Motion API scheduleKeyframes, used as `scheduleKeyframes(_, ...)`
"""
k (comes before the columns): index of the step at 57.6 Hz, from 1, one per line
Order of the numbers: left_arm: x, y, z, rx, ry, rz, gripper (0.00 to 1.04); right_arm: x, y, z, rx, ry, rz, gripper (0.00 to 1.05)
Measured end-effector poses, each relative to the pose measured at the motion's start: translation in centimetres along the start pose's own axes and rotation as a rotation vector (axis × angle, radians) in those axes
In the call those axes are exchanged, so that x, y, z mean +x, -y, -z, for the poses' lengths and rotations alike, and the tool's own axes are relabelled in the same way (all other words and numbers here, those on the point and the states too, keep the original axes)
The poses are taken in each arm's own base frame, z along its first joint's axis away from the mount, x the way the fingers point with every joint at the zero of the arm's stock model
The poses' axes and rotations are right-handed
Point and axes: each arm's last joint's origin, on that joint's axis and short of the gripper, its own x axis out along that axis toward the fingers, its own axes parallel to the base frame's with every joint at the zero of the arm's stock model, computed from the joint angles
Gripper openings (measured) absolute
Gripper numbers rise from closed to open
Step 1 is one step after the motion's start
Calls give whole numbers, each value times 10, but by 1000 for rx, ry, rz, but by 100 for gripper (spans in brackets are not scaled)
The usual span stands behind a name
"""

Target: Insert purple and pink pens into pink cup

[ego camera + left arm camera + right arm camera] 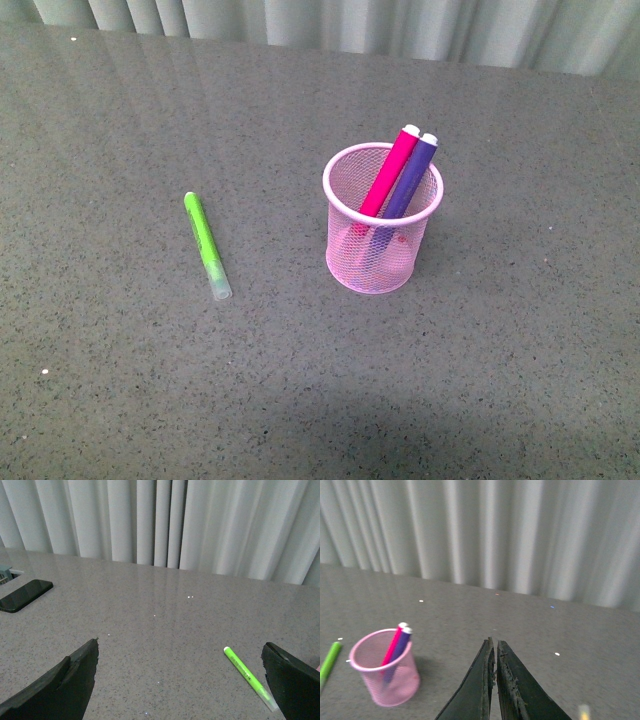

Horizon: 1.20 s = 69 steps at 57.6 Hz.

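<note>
A lime-green marker (pixel 207 246) is lying at nine o'clock from the pink wire-mesh cup (pixel 381 220) holding the magenta pen (pixel 389 172) and purple pen (pixel 410 177), the left claw (pixel 182 680) gaping empty, the right claw (pixel 495 652) pinching closed on nothing.

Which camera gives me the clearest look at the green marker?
The front view: the whole green marker lies flat left of the pink cup. The left wrist view shows it whole but near the edge; the right wrist view catches only one blurred end.
</note>
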Motion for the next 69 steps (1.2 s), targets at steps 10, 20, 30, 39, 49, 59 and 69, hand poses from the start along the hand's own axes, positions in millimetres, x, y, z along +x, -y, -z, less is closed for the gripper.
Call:
scheduleKeyframes(10,0,0,0,0,0,1,97,-3,-2,0,0,0,-15,3)
scheduleKeyframes(20,0,0,0,0,0,1,97,-13,-2,4,0,-19,-18,3)
scheduleKeyframes(30,0,0,0,0,0,1,97,-15,-2,3,0,-4,-17,3)
scheduleKeyframes(39,0,0,0,0,0,1,97,-15,-2,3,0,-3,-18,3)
scheduleKeyframes(49,0,0,0,0,0,1,97,-15,-2,3,0,-3,-18,3)
scheduleKeyframes(59,0,0,0,0,0,1,97,-15,-2,3,0,-3,-18,3)
scheduleKeyframes(69,0,0,0,0,0,1,97,-15,-2,3,-1,-3,-17,29)
